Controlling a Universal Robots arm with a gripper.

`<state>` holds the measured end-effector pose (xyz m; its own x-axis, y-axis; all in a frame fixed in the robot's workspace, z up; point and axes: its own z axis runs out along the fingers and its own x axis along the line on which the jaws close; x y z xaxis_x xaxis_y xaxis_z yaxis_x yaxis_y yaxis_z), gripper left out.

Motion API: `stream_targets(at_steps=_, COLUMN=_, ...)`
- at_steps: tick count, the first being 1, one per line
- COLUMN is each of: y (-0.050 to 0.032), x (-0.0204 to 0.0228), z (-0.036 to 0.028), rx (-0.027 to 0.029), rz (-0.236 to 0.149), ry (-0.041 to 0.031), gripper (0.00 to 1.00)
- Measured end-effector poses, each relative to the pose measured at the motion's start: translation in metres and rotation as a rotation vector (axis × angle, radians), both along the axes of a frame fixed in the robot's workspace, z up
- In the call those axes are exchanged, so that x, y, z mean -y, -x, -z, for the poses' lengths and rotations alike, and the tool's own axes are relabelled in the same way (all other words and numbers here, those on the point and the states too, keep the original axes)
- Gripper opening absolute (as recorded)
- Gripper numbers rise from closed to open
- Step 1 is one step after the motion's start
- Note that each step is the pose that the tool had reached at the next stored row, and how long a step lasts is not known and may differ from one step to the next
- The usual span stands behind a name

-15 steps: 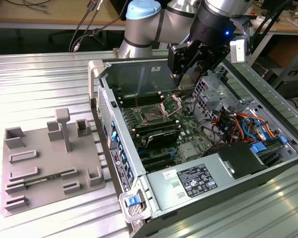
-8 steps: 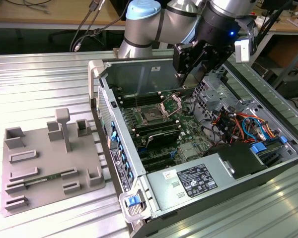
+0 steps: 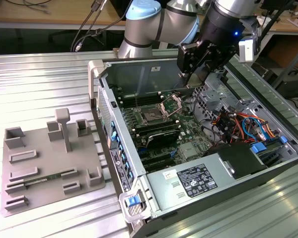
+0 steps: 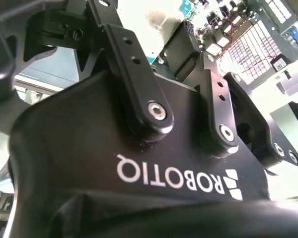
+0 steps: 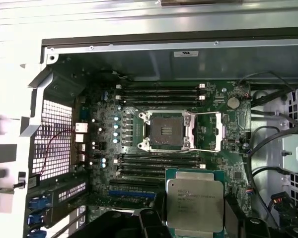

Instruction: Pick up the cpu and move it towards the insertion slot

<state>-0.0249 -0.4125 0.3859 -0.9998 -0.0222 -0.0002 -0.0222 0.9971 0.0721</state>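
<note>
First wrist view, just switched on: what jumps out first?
The cpu, silvery top up, sits between the claw's dark fingers, close to the camera. Beyond it on the green board lies the slot, its dark centre bare and its metal bracket swung open beside it. In the exterior view the claw hangs above the open case.

An open computer case (image 3: 198, 148) sits on a ribbed metal table (image 3: 39, 89), its green board (image 3: 188, 130) exposed. Long black memory slots (image 5: 159, 91) run along the board. A power supply box (image 3: 198, 181) fills the near corner of the case, with red and blue cables (image 3: 243, 121) bundled beyond it. On the exterior view's left, a grey plastic tray (image 3: 49, 163) with raised blocks lies flat, well apart from the case's interior.
</note>
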Motion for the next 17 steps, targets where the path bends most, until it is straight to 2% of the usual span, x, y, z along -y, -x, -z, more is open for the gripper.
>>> stream_targets(at_steps=17, y=-0.0208, x=-0.0017, z=0.0031, rx=0.0000, rz=0.000, ry=0.0000, gripper=0.55)
